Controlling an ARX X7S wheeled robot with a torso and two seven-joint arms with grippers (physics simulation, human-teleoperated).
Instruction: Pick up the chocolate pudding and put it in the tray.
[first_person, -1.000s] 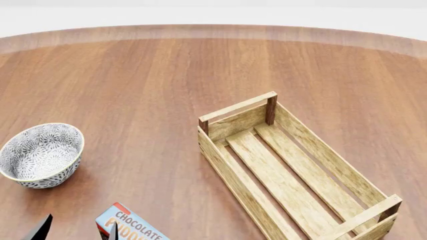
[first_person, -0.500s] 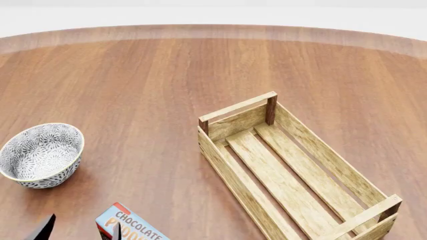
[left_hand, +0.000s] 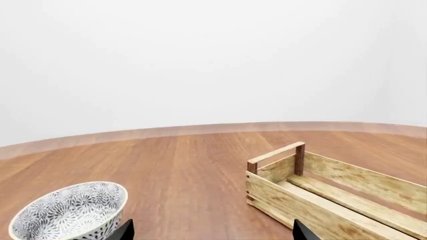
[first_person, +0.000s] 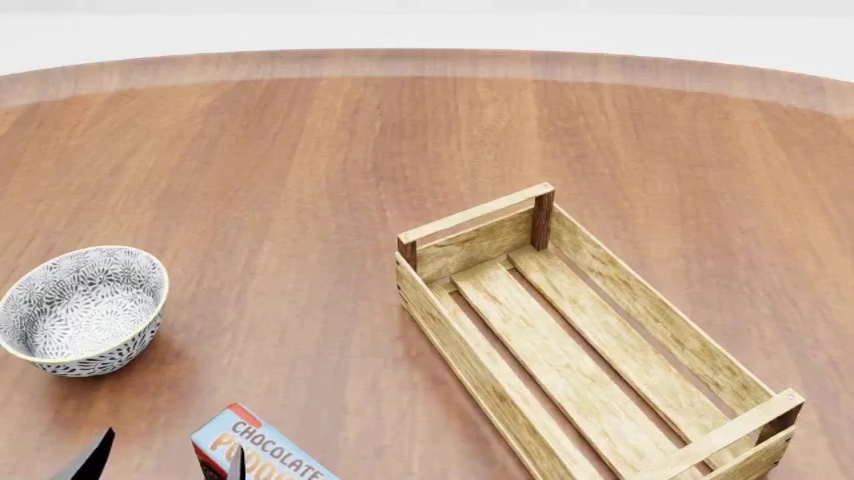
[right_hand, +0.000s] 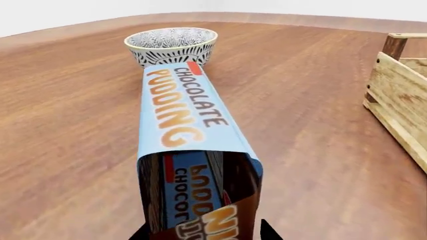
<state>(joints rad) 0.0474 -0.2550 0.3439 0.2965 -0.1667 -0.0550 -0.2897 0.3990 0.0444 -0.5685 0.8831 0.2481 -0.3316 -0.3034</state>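
My left gripper shows only two dark fingertips at the head view's lower edge, spread apart and holding nothing. My right gripper shows two dark tips flanking the near end of the chocolate pudding; I cannot tell whether it grips. The carton lies flat on the table, just beside the left gripper, near the bowl. The tray sits well apart, unloaded.

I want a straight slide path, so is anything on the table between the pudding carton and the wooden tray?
Nothing visible: bare table lies between the pudding carton and the tray. The bowl sits on the carton's other side.
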